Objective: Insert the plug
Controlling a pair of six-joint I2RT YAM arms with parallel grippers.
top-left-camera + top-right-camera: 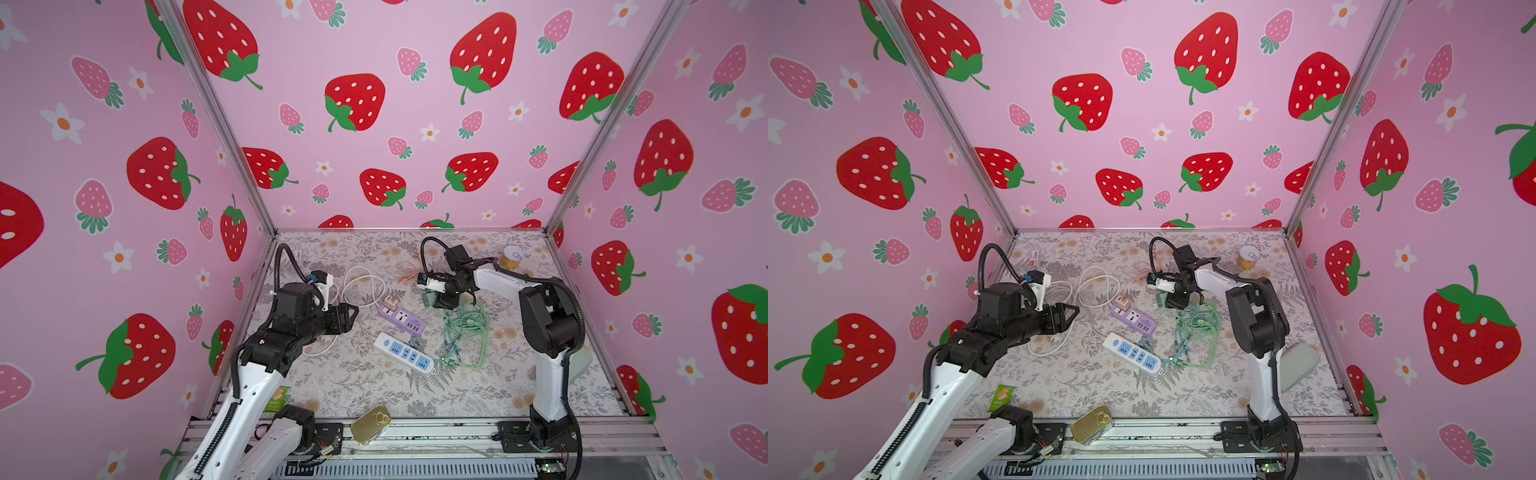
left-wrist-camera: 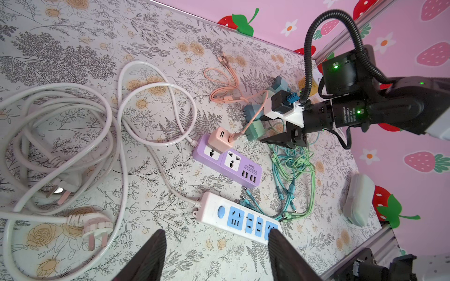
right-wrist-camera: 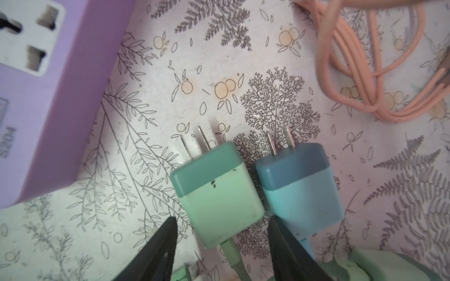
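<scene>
R claw (image 3: 222, 219): you've got it wide, straddling green plug (image 3: 216, 189) at cord end, not clamped.
Plug pos: flat on table (image 3: 219, 60), prongs pointing away from R claw, just beside blue plug (image 3: 299, 185), near purple strip (image 3: 60, 97).
L claw (image 2: 216, 233): yours is wide, empty, above table, white strip (image 2: 238, 217) near.

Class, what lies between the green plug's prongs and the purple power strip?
Only bare floral tablecloth: the right wrist view shows nothing else between the green plug and the purple power strip.
</scene>
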